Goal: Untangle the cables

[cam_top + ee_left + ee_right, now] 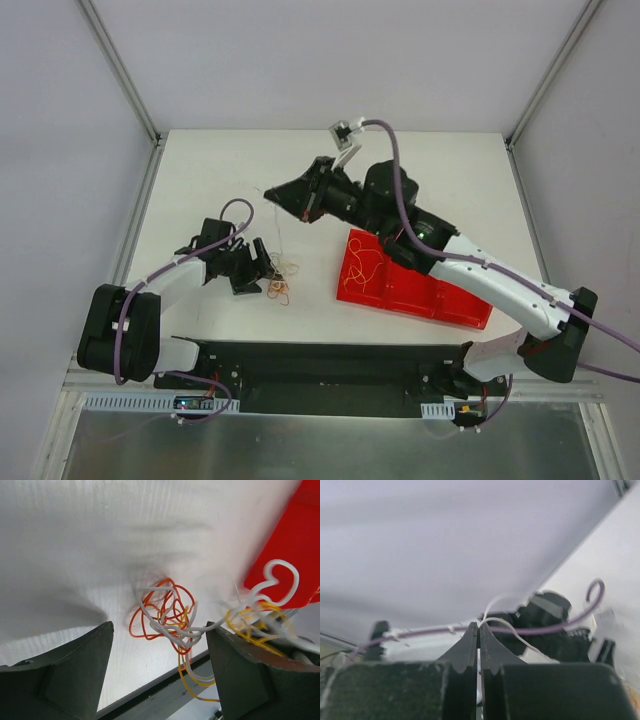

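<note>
The cables are a small tangle (281, 281) of orange-red, white and yellow wire on the white table, just right of my left gripper (264, 266). In the left wrist view the tangle (167, 611) lies between the wide-open fingers (75, 675) of the left gripper (159, 628). Yellow and white strands (250, 620) drape over the right finger. My right gripper (271, 196) is raised behind the tangle. It is shut on one white strand (506, 625) at the tips of the right gripper (479, 625). That strand (283, 235) runs down to the tangle.
A red tray (470, 308) lies right of the tangle under the right arm, with loose yellow strands (362, 272) in its left compartment. Its red corner shows in the left wrist view (295, 540). The table's near edge (150, 690) is just below the tangle.
</note>
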Robot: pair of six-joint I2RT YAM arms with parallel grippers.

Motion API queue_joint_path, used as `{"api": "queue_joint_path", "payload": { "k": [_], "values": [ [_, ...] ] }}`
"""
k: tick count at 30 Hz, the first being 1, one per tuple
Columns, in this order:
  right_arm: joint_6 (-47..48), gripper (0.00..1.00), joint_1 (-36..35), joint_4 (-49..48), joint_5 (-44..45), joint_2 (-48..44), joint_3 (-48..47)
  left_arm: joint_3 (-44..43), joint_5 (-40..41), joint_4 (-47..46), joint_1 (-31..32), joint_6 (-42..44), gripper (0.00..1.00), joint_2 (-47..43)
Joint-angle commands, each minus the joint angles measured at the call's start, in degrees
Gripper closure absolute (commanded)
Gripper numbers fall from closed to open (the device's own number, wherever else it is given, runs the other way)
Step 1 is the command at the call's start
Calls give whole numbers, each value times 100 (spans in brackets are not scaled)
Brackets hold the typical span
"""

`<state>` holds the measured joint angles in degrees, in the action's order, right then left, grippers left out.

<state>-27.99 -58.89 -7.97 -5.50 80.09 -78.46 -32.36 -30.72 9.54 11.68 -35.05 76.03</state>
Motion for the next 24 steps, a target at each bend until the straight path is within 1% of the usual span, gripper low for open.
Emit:
{"api": "queue_joint_path", "payload": {
  "k": [1, 8, 10, 13, 15, 17, 20, 24],
  "values": [
    [609, 99, 36, 609, -197, -21, -1318, -42, 365, -110, -16, -151, 26, -167],
    [1190, 99, 141, 1850, -768, 612, -4060, -122, 374, -75, -78, -204, 24, 87],
    [1365, 99, 194, 2245, -751, 779, -4894, -87, 479, -66, -87, -222, 23, 149],
    [1577, 99, 369, 2589, -724, 894, -5853, -95, 515, -66, -166, -231, 20, 315],
    [1726, 99, 501, 2598, -786, 833, -6102, -139, 322, -66, -280, -301, 19, 500],
    [1867, 99, 624, 2529, -708, 631, -6138, -183, 260, -58, -333, -336, 19, 658],
    [2103, 99, 730, 2248, -584, 236, -5980, -157, 399, -58, -421, -398, 18, 712],
    [2534, 99, 783, 2168, -470, -64, -5874, -95, 584, 74, -807, -512, 18, 598]
  ]
}}
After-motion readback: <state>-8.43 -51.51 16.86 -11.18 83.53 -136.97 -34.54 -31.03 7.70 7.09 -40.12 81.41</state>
